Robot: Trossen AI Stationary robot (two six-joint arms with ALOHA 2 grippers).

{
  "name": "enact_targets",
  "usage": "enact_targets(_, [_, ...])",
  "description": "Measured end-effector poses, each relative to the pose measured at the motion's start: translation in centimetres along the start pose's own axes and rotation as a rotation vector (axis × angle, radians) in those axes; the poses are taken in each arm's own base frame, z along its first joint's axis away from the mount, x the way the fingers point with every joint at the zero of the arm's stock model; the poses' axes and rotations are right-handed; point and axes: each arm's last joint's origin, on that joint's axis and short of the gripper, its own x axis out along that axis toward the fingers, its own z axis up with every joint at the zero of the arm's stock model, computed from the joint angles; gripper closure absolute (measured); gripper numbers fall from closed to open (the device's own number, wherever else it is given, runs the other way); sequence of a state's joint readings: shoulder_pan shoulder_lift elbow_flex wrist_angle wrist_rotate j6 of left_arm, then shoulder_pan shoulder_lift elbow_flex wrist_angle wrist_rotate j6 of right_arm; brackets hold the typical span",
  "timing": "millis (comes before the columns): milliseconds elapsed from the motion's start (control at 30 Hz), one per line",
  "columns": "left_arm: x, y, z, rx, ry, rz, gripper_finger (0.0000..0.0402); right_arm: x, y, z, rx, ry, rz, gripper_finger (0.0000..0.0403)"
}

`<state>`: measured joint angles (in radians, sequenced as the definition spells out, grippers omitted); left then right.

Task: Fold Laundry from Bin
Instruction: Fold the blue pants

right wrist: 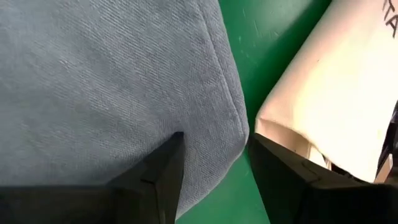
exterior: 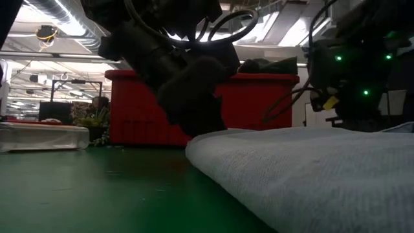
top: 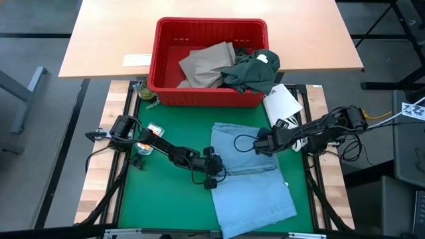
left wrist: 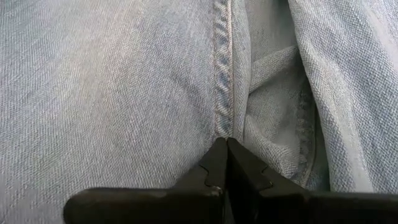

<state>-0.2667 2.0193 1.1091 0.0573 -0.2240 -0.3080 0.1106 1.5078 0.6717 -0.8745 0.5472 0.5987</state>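
Note:
A light blue garment (top: 249, 176) lies spread on the green mat (top: 159, 199). My left gripper (top: 214, 174) is at the garment's left edge, shut on the cloth at a stitched seam (left wrist: 221, 93). My right gripper (top: 260, 145) is open at the garment's far right corner (right wrist: 236, 124). One finger (right wrist: 165, 168) stands over the cloth and the other (right wrist: 280, 168) beside it, over the mat next to a white packet (right wrist: 336, 99). The red bin (top: 210, 63) at the far side holds a tan garment (top: 206, 65) and a dark green one (top: 252, 72). My left gripper's shut fingertips (left wrist: 216, 155) meet on the light blue garment right where its stitched seam (left wrist: 221, 124) ends. They come slanting down from the table's left. How many layers they have is hidden by the tips. The garment lies flat on the mat.
The white packet (top: 282, 103) lies on the mat between the bin and my right arm. A white slip (top: 137, 60) lies left of the bin on the tan tabletop. Open green mat (top: 153, 139) stretches left of the garment.

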Motion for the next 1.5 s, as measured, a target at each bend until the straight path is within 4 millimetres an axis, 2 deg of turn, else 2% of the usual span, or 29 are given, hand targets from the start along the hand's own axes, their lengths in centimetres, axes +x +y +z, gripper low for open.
enact_targets(267, [-1.0,1.4,1.0,-0.024,0.020,-0.027,0.0400,-3.3,-0.3,3.0,-0.075,-0.046,0.058,0.0221])
enact_targets(433, [-3.2,1.7,2.8,-0.044,-0.044,-0.076,0.0400,-6.2,-1.0,5.0,-0.077,-0.094,0.084,0.0221])
enact_targets(533, [-4.7,1.7,3.7,-0.038,-0.086,-0.084,0.0400,-8.1,-0.7,6.0,-0.089,-0.170,0.114,0.0221])
enact_targets(667, [-6.2,2.6,4.9,-0.048,-0.142,-0.056,0.0400,-10.3,0.8,6.1,-0.112,-0.289,0.174,0.0221])
enact_targets(867, [-6.3,5.8,5.9,-0.109,-0.179,0.087,0.0400,-12.6,4.2,4.5,-0.179,-0.445,0.247,0.0221])
enact_targets(1000, [-5.4,8.9,5.9,-0.169,-0.160,0.173,0.0400,-12.9,6.8,3.0,-0.169,-0.528,0.243,0.0221])
enact_targets(1133, [-3.9,11.3,5.4,-0.266,-0.137,0.223,0.0400,-12.2,9.2,1.9,-0.169,-0.563,0.205,0.0221])
enact_targets(1500, [0.1,14.7,2.6,-0.330,-0.010,0.296,0.0400,-7.8,14.1,1.1,-0.229,-0.406,0.206,0.0221])
